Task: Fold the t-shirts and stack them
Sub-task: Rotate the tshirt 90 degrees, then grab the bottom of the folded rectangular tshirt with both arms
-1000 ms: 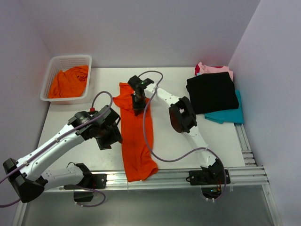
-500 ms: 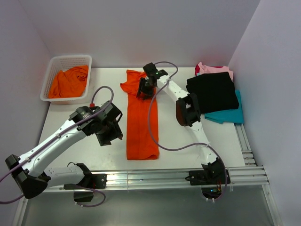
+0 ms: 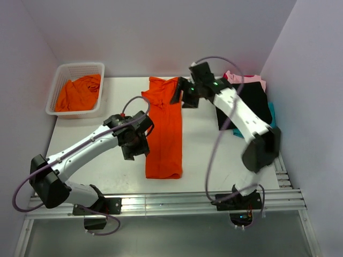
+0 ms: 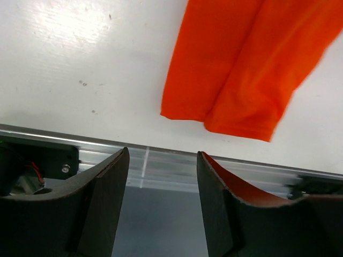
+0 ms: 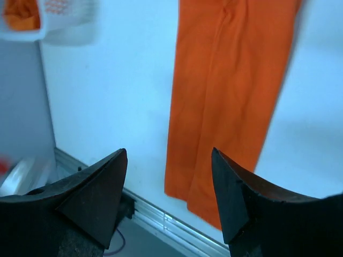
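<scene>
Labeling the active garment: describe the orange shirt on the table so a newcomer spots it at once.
On the white table, look mid-table. The orange shirt lies flat as one long narrow strip running near to far. Other orange fabric is bunched in the basket, and the right-hand stack is black, pink and teal.

A white plastic mesh basket (image 3: 54, 95) sits at the white table's (image 3: 198, 144) ten o'clock corner, close to the left wall (image 3: 21, 64). An aluminium rail (image 3: 177, 202) runs along the six o'clock edge, and a shorter one (image 3: 282, 166) lines the four o'clock side.
</scene>
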